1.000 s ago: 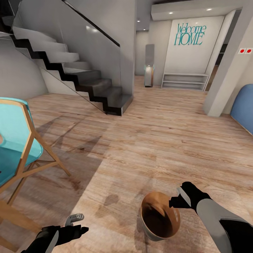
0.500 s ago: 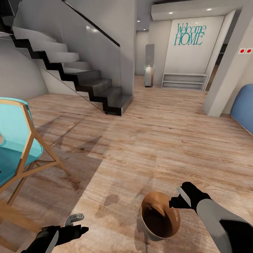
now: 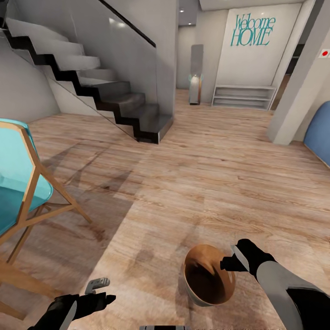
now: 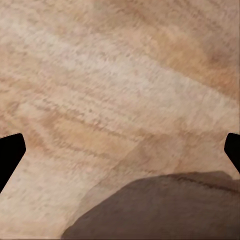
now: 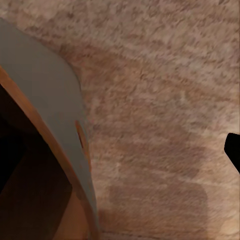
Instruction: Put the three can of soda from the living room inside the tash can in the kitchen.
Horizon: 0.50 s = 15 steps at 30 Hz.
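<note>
Wood planks in a light, grainy tone cover the floor of an open hall, crossed by a broad shadow toward the left. A dark staircase with a glass side climbs at the back left, and a white wall behind carries teal "Welcome HOME" lettering above a low grey shelf unit. A turquoise chair on a pale wooden frame stands at the left edge, and a blue rounded shape shows at the far right. The tash can, grey outside and brown inside, is tilted with its mouth open to the head camera, and the right gripper sits at its rim; in the right wrist view the rim runs just beside the camera, yet whether those jaws clamp it I cannot tell. The left gripper hangs low over bare floor, its jaws spread wide with nothing between them.
</note>
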{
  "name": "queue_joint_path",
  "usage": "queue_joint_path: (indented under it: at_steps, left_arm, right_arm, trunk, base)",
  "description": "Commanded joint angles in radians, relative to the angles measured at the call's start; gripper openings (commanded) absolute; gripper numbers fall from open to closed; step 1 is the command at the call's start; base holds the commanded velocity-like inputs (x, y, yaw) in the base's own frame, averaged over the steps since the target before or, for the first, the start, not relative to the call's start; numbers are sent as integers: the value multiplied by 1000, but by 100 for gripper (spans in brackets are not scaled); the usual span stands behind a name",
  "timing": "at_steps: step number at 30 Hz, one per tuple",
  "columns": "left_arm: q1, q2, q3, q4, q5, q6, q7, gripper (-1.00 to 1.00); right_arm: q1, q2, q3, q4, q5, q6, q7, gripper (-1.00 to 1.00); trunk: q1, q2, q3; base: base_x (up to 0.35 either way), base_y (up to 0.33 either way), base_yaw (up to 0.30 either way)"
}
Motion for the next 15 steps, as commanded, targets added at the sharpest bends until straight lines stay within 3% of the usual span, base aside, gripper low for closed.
queue_joint_path:
  at_steps: [1,11,15]
  left_arm:
    - [0,0,3,-1,2,8,-4,100]
    - [0,-1,3,-1,2,7,-3,100]
    - [0,-1,3,-1,2,7,-3,100]
  right_arm:
    - [0,0,-3,-2,6,4,5,100]
    - [1,0,-4,-2,6,1,6,100]
    - [1,-1,-4,-2,6,1,6,100]
  trunk:
    - [0,-1,-5]
    - [5,-3,-43]
    - [5,-3,-43]
  base:
    - [0,0,0]
    - [0,0,0]
    - [0,0,0]
